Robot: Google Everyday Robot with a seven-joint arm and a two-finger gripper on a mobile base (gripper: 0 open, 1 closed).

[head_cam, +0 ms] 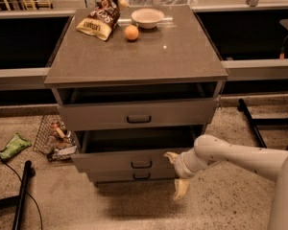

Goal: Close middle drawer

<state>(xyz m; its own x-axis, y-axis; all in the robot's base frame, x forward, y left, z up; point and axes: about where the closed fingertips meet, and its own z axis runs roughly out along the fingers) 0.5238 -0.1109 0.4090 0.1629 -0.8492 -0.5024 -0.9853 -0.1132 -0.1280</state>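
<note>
cabinet (134, 61): one
drawers: three – top drawer (96, 115), middle drawer (110, 161), lowest drawer (115, 177)
handles (138, 119): three, one on each drawer front
bowl (147, 17): one
orange (131, 32): one
snack bag (100, 19): one
gripper (176, 172): one, two fingers spread apart, at the right end of the middle drawer's front
wire basket (49, 134): one, on the floor
green packet (13, 145): one, on the floor
</note>
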